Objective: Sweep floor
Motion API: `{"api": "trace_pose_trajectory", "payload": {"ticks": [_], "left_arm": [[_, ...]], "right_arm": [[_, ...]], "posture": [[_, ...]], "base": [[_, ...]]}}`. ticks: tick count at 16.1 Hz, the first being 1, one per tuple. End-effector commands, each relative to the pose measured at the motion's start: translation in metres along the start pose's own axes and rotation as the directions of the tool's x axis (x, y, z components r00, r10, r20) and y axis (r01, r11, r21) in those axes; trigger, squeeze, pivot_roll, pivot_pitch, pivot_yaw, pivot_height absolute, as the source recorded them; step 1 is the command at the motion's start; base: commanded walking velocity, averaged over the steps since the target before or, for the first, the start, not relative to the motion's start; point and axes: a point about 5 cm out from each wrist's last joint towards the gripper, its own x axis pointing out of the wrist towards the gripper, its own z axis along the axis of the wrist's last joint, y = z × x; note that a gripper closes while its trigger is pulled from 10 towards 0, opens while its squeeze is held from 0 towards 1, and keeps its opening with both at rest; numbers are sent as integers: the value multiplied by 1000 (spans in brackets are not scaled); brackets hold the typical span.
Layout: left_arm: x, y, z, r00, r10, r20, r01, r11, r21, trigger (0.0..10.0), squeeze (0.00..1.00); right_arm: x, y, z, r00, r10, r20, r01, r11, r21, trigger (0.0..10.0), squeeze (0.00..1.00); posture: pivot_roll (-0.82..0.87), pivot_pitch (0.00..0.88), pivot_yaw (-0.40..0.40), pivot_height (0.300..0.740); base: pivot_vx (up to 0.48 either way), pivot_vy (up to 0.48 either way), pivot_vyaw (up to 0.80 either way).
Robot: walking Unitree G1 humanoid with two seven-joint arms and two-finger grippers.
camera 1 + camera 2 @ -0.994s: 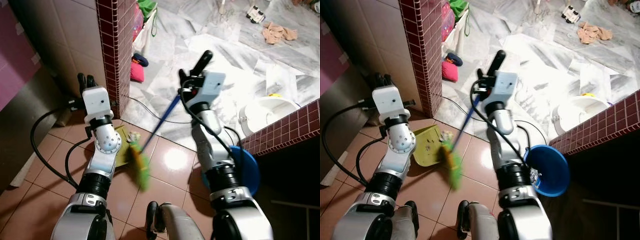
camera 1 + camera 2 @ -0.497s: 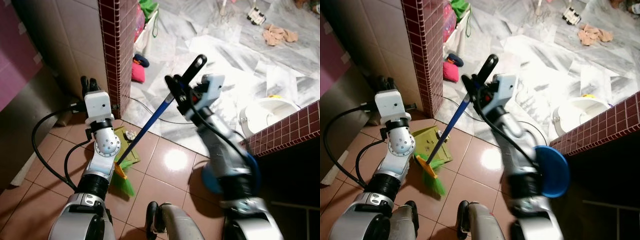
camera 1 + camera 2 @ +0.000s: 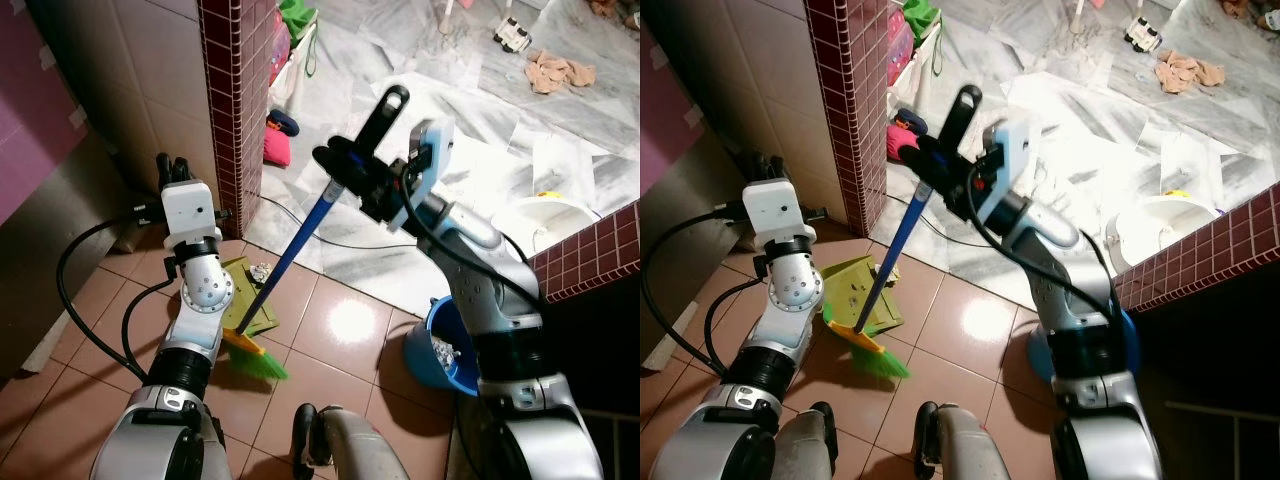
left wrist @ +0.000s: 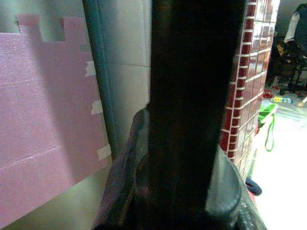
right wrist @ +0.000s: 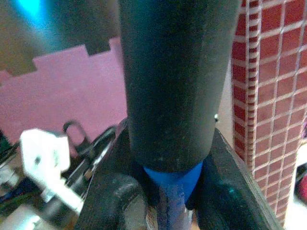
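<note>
The right end effector (image 3: 352,165) is clamped around the black grip at the top of the broom (image 3: 290,265), whose blue handle slants down to the robot's left. Its orange-backed green bristles (image 3: 262,358) rest on the brown floor tiles (image 3: 340,330), right beside the left forearm. The bristles overlap the near edge of a yellow-green dustpan (image 3: 862,295) lying flat on the tiles; the left arm hides part of that pan. A small pale clump of debris (image 3: 262,270) sits at the pan's far edge, too small to identify.

The left end effector (image 3: 170,168) is held up near the maroon-tiled wall corner (image 3: 232,110), apart from the broom; its fingers are closed together, showing above the wrist housing, and the left wrist view is blocked by one dark finger.

A blue bucket (image 3: 440,345) stands by the right elbow, partly hidden behind the arm.
</note>
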Motion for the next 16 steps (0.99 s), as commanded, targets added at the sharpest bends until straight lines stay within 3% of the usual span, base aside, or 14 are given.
{"api": "trace_pose_trajectory", "payload": {"ticks": [1,4,6,11,16], "left_arm": [[-6,-4,-5,998,-44,-32,44,999,-7,10000,0],[-7,-3,-6,998,-43,-37,43,999,-1,10000,0],[-9,-4,-8,997,-53,-49,53,999,2,10000,0],[-11,-4,-10,996,-57,-62,57,998,0,10000,0],[-11,-3,-11,996,-62,-70,62,998,0,10000,0]], "right_arm": [[0,-7,18,995,-31,96,35,999,-34,10000,0],[4,-16,36,982,-87,165,102,991,-83,10000,0],[7,-25,43,965,-164,203,199,965,-168,10000,0],[8,-30,23,954,-237,186,287,903,-320,10000,0],[11,-23,-14,946,-285,153,320,897,-306,10000,0]], "posture": [[-107,211,-164,740],[-103,209,-165,740],[-100,210,-167,740],[-93,213,-169,740],[-82,220,-165,740]], "base": [[0,0,0],[0,0,0],[0,0,0],[0,0,0],[0,0,0]]}}
